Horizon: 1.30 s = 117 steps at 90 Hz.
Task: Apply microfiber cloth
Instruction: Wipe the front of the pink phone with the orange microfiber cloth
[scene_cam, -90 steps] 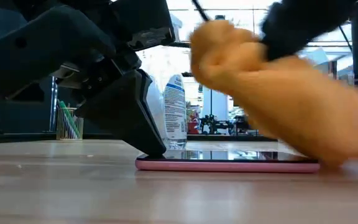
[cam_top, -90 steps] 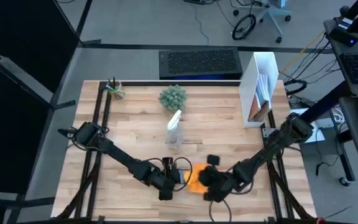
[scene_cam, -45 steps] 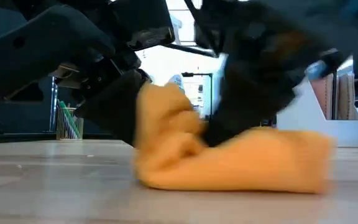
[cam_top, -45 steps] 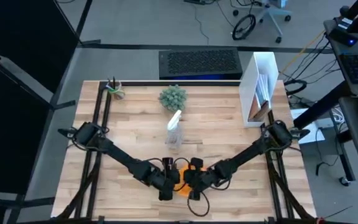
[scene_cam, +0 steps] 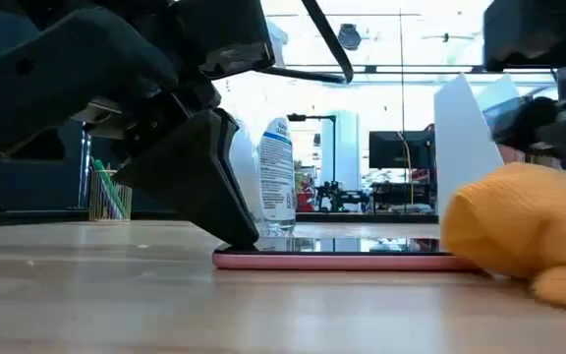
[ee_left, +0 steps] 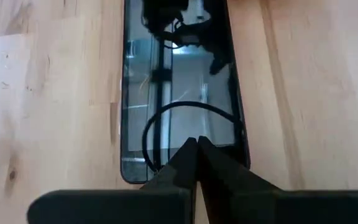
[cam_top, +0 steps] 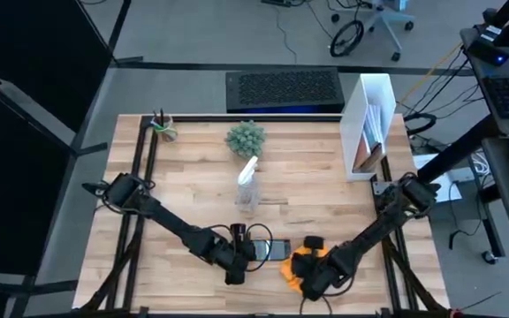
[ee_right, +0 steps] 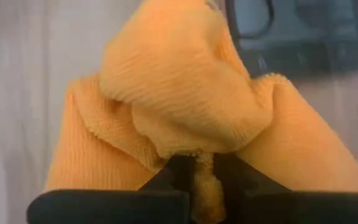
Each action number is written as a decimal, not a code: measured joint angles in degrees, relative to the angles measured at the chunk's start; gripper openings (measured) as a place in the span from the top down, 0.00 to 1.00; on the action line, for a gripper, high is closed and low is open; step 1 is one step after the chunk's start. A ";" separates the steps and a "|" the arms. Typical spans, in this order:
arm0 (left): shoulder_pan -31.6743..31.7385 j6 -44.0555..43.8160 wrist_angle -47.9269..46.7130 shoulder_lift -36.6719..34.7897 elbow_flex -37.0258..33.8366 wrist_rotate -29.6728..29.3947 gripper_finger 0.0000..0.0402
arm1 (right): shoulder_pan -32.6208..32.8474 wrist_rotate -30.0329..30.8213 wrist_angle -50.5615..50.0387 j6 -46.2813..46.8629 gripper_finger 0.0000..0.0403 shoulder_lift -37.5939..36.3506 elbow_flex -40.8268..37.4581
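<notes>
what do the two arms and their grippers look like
Both arms are dark, nearly black, built of slim jointed links with thin black cables looping near the wrists. The left gripper and right gripper each have two flat, matte black fingers tapering to wedge tips, set on a black crossbar. No markings show.

spray bottle (scene_cam: 276, 175) label, print unreadable

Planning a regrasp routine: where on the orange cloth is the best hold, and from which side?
The bunched top fold of the microfiber cloth, taken from above. It stands raised, so jaws can pinch it, as the right gripper does now; the flatter skirt hugs the table.
</notes>
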 joint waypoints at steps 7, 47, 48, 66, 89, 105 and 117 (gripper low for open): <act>0.00 0.02 0.03 0.00 0.00 0.01 1.00 | -0.01 2.62 1.06 -0.14 0.97 -3.15 -0.31; 0.06 0.02 0.09 0.00 -0.02 0.08 1.00 | -12.49 5.79 25.03 -19.86 0.97 4.33 0.19; 0.03 0.01 0.07 0.00 -0.02 0.08 1.00 | -12.61 5.48 25.03 -19.59 0.97 4.60 0.21; -0.16 0.01 -0.15 0.00 0.00 -0.05 1.00 | -10.45 3.65 9.50 -11.56 0.97 4.34 0.82; -0.22 0.06 -0.21 0.00 0.00 -0.07 1.00 | -3.59 1.88 -9.04 -3.64 0.97 -0.88 0.11; -0.23 0.15 -0.22 0.00 0.00 0.10 1.00 | -6.18 12.36 -0.17 -6.75 0.97 -4.48 0.20; -0.24 0.15 -0.22 0.00 0.00 0.13 1.00 | -11.51 13.95 13.15 -16.84 0.97 -3.24 0.19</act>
